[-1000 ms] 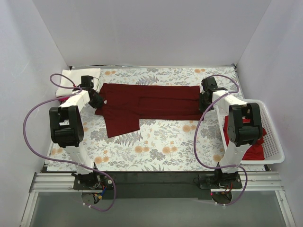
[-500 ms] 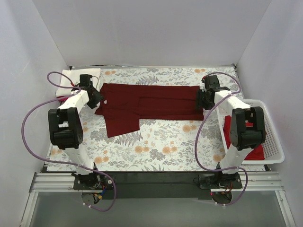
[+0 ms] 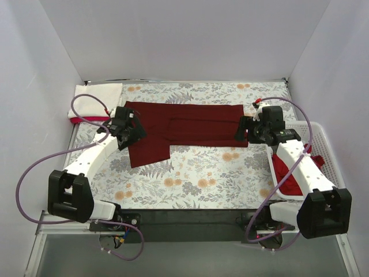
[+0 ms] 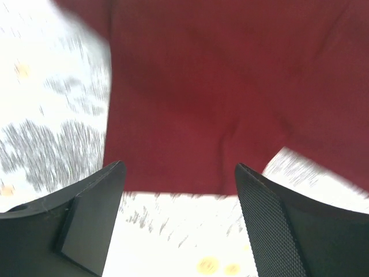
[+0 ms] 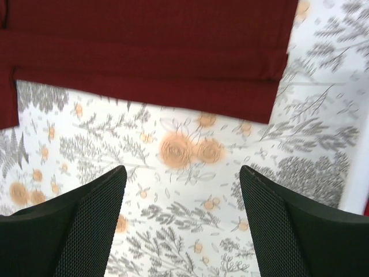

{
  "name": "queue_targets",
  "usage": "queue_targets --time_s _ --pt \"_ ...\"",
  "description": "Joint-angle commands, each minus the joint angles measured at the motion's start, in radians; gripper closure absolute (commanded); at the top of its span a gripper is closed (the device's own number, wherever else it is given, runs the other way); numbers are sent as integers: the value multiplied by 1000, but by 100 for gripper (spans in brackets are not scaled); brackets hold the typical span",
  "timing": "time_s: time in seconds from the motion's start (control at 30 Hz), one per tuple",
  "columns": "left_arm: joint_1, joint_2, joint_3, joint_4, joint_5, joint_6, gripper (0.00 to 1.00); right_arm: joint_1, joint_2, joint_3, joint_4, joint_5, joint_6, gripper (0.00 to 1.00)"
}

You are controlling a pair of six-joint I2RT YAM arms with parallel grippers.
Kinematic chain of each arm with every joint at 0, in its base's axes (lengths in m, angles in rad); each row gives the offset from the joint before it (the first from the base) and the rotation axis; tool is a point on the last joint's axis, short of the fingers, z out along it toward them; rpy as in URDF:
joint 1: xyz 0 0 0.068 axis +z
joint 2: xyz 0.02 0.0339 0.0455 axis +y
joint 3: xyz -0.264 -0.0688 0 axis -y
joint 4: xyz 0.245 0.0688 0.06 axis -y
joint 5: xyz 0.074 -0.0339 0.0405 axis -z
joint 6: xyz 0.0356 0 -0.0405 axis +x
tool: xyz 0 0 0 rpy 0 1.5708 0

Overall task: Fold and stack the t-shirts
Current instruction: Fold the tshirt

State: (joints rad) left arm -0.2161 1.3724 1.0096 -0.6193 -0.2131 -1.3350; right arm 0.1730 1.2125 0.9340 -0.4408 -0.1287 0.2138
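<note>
Now both arms have pulled back and let go, the left gripper point(image 3: 128, 128) and right gripper point(image 3: 245, 130) wide apart and holding nothing, so the dark red t-shirt point(image 3: 190, 124) lies flat between them, ready for another fold.

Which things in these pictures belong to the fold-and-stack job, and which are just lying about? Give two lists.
Belong to the job:
maroon t-shirt, partly folded
cream-white shirt, far left corner
red shirts, at the right

Lying about:
white basket, holding the red shirts
floral tablecloth
purple cables
</note>
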Motion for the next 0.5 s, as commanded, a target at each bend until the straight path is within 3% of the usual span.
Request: queue_targets --time_s 0.0,0.27,0.47 --pt "-66 -36 -77 -62 -29 -38 25 23 -74 -63 14 -60 10 14" --pt "-192 85 -123 -51 -23 -82 40 42 -162 -211 33 -114 12 14" --pt "-232 152 -169 -28 -37 -125 44 43 -189 -279 59 -137 3 14"
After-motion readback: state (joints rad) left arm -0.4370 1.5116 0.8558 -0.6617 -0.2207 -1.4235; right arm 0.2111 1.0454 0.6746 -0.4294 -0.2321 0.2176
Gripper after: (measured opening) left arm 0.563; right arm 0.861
